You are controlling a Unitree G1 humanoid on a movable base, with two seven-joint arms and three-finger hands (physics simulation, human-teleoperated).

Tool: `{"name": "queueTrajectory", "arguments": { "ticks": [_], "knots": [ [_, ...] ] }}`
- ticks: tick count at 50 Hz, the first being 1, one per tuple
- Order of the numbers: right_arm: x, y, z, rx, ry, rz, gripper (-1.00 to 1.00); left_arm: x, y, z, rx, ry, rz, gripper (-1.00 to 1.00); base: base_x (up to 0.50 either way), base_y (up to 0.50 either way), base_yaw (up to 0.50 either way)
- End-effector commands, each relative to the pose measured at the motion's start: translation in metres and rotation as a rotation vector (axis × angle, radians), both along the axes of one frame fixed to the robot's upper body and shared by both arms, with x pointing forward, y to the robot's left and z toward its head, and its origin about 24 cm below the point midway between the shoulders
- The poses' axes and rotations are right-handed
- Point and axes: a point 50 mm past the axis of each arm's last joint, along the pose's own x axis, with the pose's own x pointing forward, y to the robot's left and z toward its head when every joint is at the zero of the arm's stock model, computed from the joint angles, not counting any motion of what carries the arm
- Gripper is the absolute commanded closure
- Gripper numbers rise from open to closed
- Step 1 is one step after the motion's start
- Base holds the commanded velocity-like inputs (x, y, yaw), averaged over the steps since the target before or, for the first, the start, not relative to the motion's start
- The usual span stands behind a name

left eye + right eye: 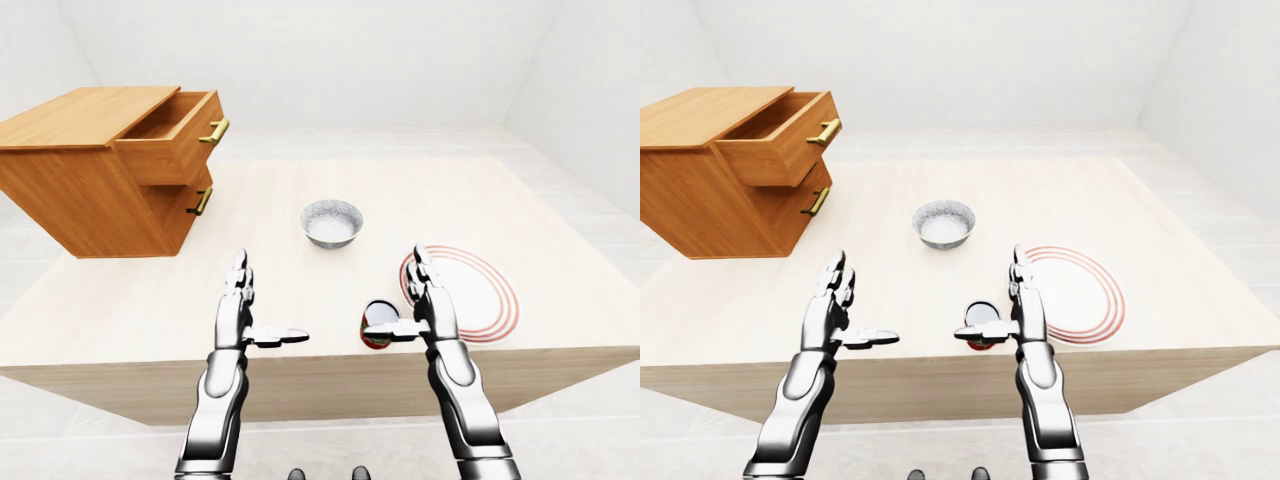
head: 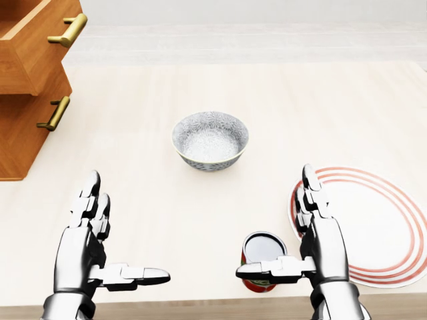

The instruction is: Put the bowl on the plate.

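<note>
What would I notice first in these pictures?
The robot's shiny left hand and right hand spread open at the head view's bottom. Above them a patterned bowl sits in the middle, a red-ringed plate at the right. A wooden cabinet with its top drawer open stands top left.

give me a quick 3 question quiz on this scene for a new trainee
1. True or false: the bowl already sits on the plate.
2. In the head view, what stands on the table just left of the right hand? A) a red can B) a mug C) a spoon
3. Fill in the blank: the wooden cabinet has its ___ drawer pulled out.

Key: 1 false, the bowl is on the bare table, apart from the plate; 2 A; 3 top.
</note>
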Motion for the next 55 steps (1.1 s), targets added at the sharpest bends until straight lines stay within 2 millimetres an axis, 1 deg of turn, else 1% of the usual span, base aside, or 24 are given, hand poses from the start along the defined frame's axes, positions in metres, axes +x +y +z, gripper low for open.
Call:
{"name": "queueTrajectory", "arguments": {
  "ticks": [1, 2, 3, 4, 8, 11, 13, 18, 24, 29, 32, 42, 46, 55],
  "knots": [
    [-0.008, -0.004, 0.008, -0.033, 0.002, -0.009, -1.00, -0.007, 0.005, 0.005, 0.027, 0.025, -0.021, -1.00, 0.00, 0.00, 0.00],
    [-0.008, -0.004, 0.008, -0.033, 0.002, -0.009, -1.00, -0.007, 0.005, 0.005, 0.027, 0.025, -0.021, -1.00, 0.00, 0.00, 0.00],
    [-0.009, -0.004, 0.010, -0.036, -0.004, -0.007, -1.00, -0.011, 0.005, 0.016, 0.032, -0.008, -0.023, -1.00, 0.00, 0.00, 0.00],
    [-0.011, -0.004, 0.015, -0.036, -0.024, -0.001, -1.00, -0.014, 0.006, 0.013, 0.038, 0.002, -0.013, -1.00, 0.00, 0.00, 0.00],
    [-0.017, -0.001, 0.030, -0.031, -0.087, 0.038, -1.00, -0.023, 0.007, 0.023, 0.048, -0.040, -0.009, -1.00, 0.00, 0.00, 0.00],
    [-0.024, 0.003, 0.035, -0.042, -0.106, 0.057, -1.00, -0.033, 0.008, 0.031, 0.053, -0.070, -0.012, -1.00, 0.00, -0.07, 0.00],
    [-0.024, 0.003, 0.035, -0.045, -0.108, 0.060, -1.00, -0.036, 0.008, 0.033, 0.055, -0.079, -0.013, -1.00, 0.00, -0.31, 0.00],
    [-0.027, 0.003, 0.039, -0.048, -0.126, 0.072, -1.00, -0.038, 0.011, 0.038, 0.054, -0.101, -0.012, -1.00, 0.00, -0.50, 0.00],
    [-0.028, 0.002, 0.040, -0.050, -0.129, 0.071, -1.00, -0.035, 0.013, 0.037, 0.047, -0.100, -0.005, -1.00, 0.00, -0.50, 0.00],
    [-0.028, 0.001, 0.036, -0.053, -0.112, 0.071, -1.00, -0.033, 0.013, 0.034, 0.042, -0.084, -0.016, -1.00, 0.07, -0.44, 0.00],
    [-0.027, 0.001, 0.032, -0.060, -0.093, 0.066, -1.00, -0.032, 0.017, 0.028, 0.032, -0.060, -0.012, -1.00, 0.00, 0.00, 0.00],
    [-0.028, 0.004, 0.030, -0.073, -0.086, 0.083, -1.00, -0.031, 0.023, 0.028, 0.027, -0.061, 0.004, -1.00, 0.00, 0.00, 0.00],
    [-0.028, 0.005, 0.028, -0.076, -0.079, 0.085, -1.00, -0.031, 0.024, 0.026, 0.028, -0.051, 0.008, -1.00, 0.36, 0.00, 0.00],
    [-0.029, 0.003, 0.029, -0.072, -0.084, 0.074, -1.00, -0.031, 0.026, 0.026, 0.026, -0.051, 0.014, -1.00, 0.50, -0.02, 0.00]
  ]
}}
